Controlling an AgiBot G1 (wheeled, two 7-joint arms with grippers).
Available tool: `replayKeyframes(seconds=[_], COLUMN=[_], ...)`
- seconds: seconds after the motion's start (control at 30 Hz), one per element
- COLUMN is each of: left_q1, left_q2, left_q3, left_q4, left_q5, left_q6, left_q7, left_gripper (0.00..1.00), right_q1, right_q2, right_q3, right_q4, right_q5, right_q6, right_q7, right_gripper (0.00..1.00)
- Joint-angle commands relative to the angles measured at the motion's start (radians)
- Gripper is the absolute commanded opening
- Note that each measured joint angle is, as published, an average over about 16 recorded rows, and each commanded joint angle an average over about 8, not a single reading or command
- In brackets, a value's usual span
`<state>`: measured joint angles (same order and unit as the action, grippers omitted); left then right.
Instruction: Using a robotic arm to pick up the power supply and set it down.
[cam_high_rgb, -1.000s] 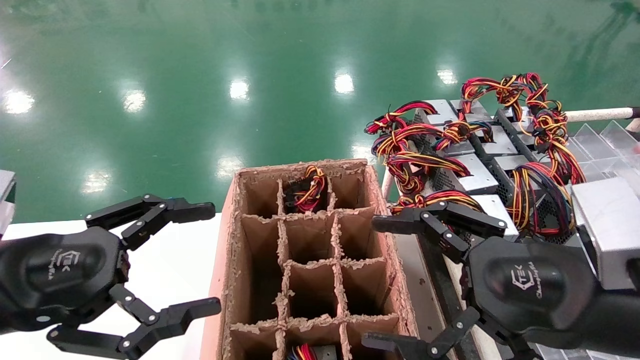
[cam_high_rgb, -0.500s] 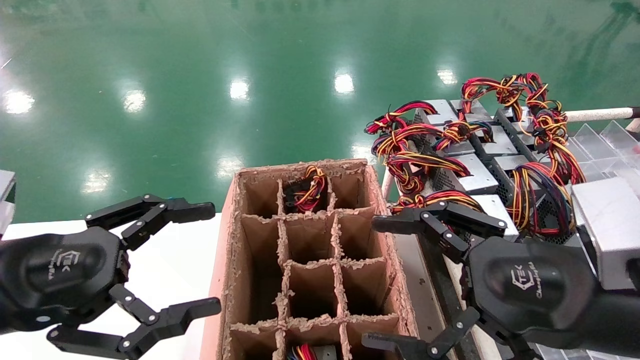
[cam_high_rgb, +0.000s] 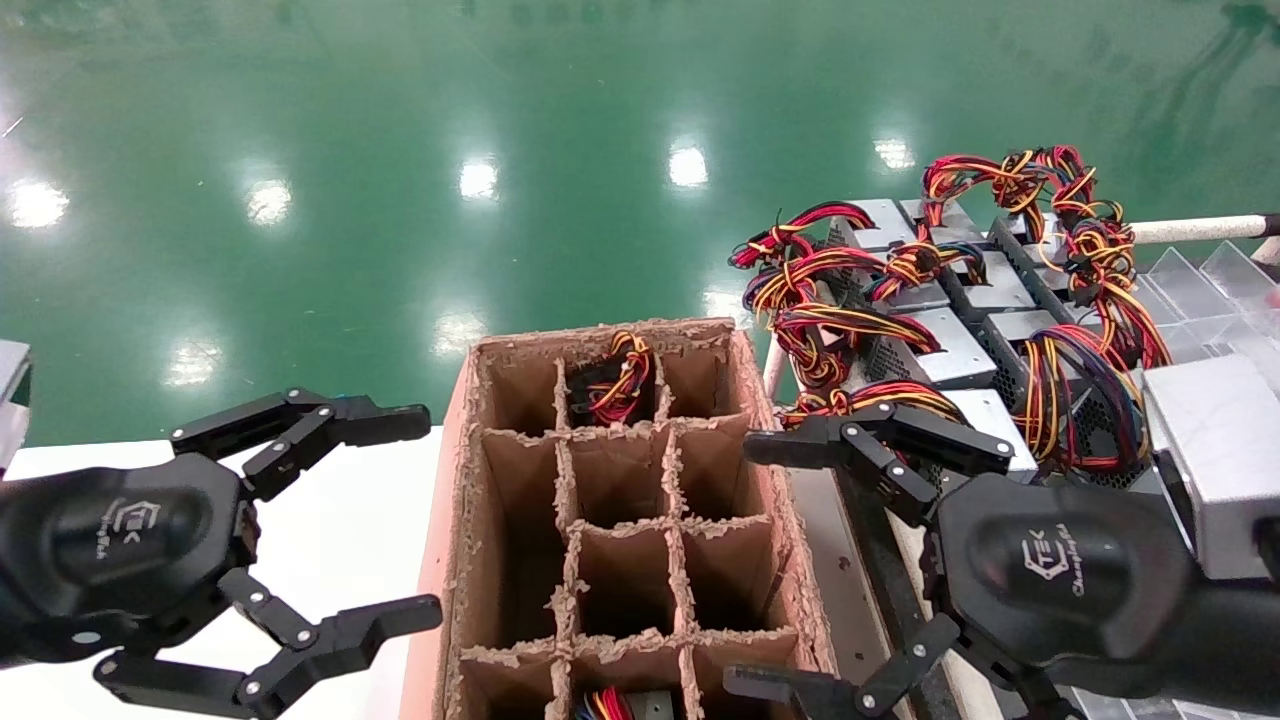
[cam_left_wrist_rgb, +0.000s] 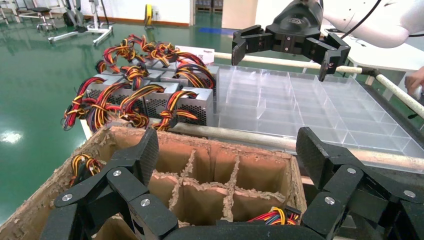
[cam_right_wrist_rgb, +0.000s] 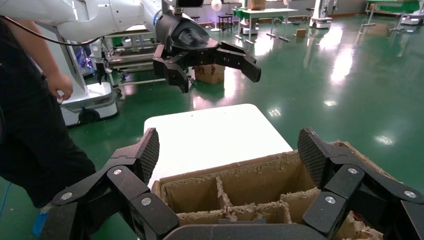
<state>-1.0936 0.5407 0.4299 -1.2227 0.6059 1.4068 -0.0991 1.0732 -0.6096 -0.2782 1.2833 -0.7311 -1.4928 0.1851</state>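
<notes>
Right gripper (cam_high_rgb: 745, 565) released, poised at 4 o'clock beside divided carton (cam_high_rgb: 455, 520) for reach to power supply (cam_high_rgb: 985, 412) at 2 o'clock; left gripper (cam_high_rgb: 425, 515) released, parked at 8 o'clock.

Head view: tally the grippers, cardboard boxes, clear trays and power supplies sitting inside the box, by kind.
Grippers: 2, left gripper and right gripper, both open
Cardboard box: 1
Clear tray: 1
Power supplies in the box: 2, far power supply and near power supply
Total: 6
</notes>
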Motion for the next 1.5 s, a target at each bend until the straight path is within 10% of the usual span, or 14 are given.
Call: replayKeyframes(seconds=[0.03,1.37,1.5], left_q1=[0.0,0.0,0.0], left_q2=[0.0,0.0,0.0], left_q3=[0.0,0.0,0.0], left_q4=[0.0,0.0,0.0], left_q5=[0.0,0.0,0.0], left_q6=[0.0,0.0,0.0], left_q7=[0.0,0.0,0.0], left_gripper=[1.0,1.0,0.55], right_q1=[0.0,0.0,0.0], right_q2=[0.0,0.0,0.0], right_q3=[0.0,0.0,0.0], right_q4=[0.0,0.0,0.0], right_q5=[0.0,0.0,0.0], right_q6=[0.0,0.0,0.0], right_q7=[0.0,0.0,0.0], right_gripper=[1.0,1.0,1.0])
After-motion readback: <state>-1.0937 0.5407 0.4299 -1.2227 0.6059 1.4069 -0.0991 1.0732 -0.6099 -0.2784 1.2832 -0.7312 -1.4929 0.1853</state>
